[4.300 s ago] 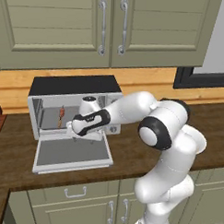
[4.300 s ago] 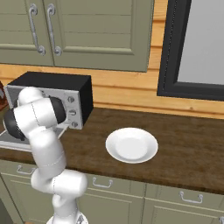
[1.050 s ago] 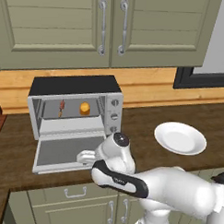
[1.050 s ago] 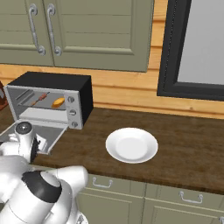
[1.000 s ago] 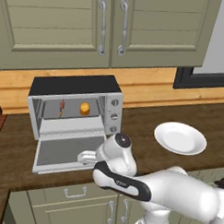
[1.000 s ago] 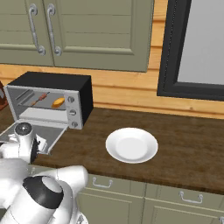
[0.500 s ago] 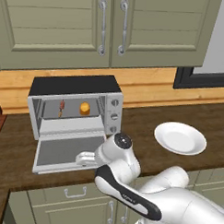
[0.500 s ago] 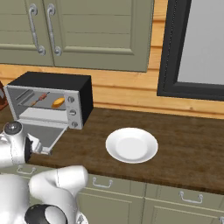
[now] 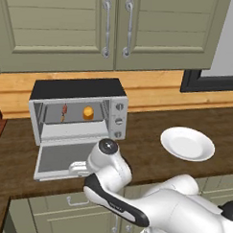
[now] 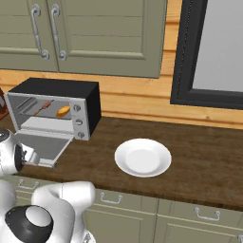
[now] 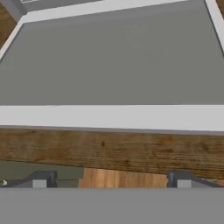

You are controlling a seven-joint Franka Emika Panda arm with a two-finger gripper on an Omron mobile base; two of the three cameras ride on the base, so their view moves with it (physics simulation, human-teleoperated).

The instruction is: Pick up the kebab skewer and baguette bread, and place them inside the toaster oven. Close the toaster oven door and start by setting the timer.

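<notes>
Our hand [image 11: 109, 179] hangs released, jaws wide, at the near edge of the toaster oven door [image 9: 56, 156], which lies flat open over the tabletop [image 9: 150, 153]. The kebab skewer [image 9: 64, 111] and baguette bread [image 9: 88, 112] sit inside the toaster oven [image 9: 78, 107]. We judge the door stiff, light and smooth; we should catch its near rim mid-width and swing it up.
</notes>
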